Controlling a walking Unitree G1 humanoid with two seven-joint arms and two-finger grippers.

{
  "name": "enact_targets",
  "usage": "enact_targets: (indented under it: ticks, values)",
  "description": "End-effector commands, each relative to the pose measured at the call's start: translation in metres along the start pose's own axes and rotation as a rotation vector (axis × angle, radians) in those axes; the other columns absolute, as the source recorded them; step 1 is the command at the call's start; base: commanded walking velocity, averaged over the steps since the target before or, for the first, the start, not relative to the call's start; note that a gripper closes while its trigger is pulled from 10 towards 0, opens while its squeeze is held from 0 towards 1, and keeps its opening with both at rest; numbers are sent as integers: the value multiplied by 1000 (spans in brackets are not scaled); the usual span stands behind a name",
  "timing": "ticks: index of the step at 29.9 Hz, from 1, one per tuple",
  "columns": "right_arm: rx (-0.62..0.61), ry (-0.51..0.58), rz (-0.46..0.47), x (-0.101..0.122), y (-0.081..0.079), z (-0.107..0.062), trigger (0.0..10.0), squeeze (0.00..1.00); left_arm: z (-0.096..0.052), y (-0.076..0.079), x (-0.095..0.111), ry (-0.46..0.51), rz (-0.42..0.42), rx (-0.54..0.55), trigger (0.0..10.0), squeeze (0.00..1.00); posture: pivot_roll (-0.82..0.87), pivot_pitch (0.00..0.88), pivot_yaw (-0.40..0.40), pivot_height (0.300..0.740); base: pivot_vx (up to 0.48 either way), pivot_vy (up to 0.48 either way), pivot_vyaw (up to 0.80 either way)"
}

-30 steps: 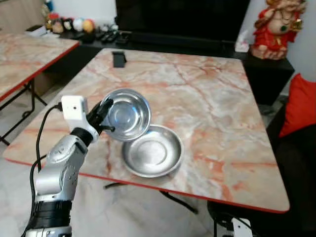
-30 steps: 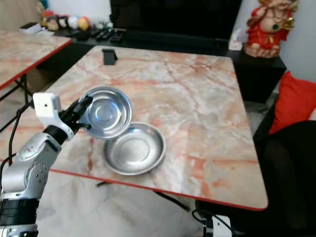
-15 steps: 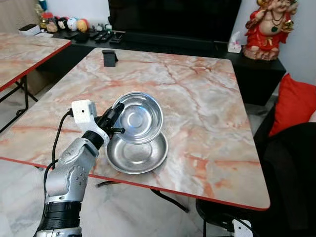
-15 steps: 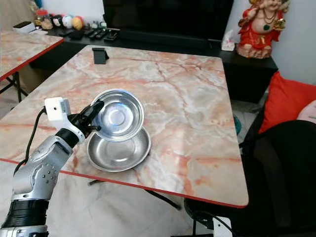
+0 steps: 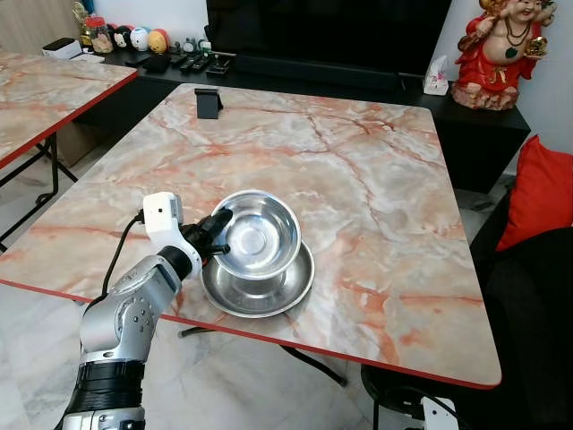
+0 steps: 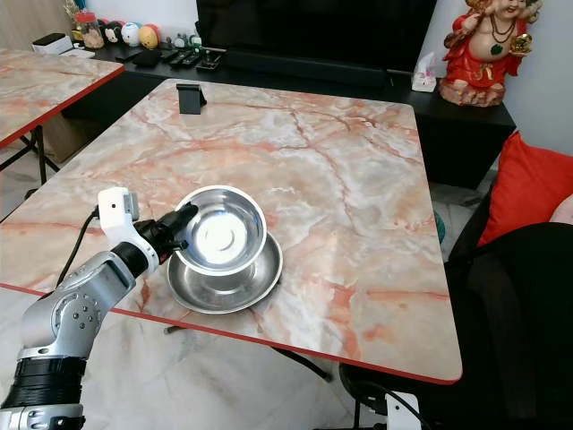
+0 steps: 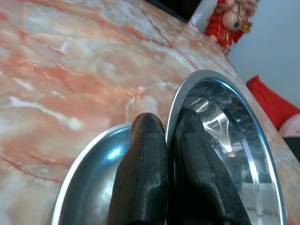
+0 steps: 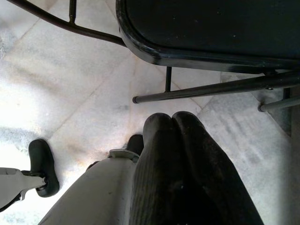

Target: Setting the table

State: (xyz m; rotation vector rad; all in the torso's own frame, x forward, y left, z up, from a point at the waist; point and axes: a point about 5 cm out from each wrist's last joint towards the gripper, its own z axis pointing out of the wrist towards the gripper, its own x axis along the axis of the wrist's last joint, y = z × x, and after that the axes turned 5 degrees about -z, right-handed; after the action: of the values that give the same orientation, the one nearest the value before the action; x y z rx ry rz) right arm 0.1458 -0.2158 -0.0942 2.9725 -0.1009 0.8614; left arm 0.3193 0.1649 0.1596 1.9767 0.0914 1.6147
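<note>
Near the counter's point(image 5: 376, 197) front edge, left gripper point(image 5: 218, 235) fingers point(image 7: 140, 154) clamp the rim of a tilted steel bowl point(image 5: 257, 235) above a second bowl point(image 5: 269, 288). Rigid, light and slippery, it is probably best pinched at the rim. Open marble extends toward the far phone stand point(image 5: 209, 102). Right gripper point(image 8: 176, 140) fingers hang together well above the floor.

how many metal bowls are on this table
2. One bowl lies flat near the table's front edge. The other bowl is tilted above it, its rim pinched by the left gripper. I can't tell whether more are nested underneath.
</note>
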Motion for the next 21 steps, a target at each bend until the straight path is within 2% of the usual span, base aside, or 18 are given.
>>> enact_targets:
  ticks: [1,17,21]
  values:
    - [3,-8,4,-2,-1,0,10000,0,1,5,-1,-24,23,-29,10000,0,38,0,-25,740,0,0,0]
    - [7,-13,2,-3,-1,0,10000,0,6,11,-7,-13,18,9,10000,0,36,0,-26,740,0,0,0]
    - [7,-14,1,-3,-1,0,10000,0,7,9,-11,-26,16,43,10000,0,33,0,-25,740,0,0,0]
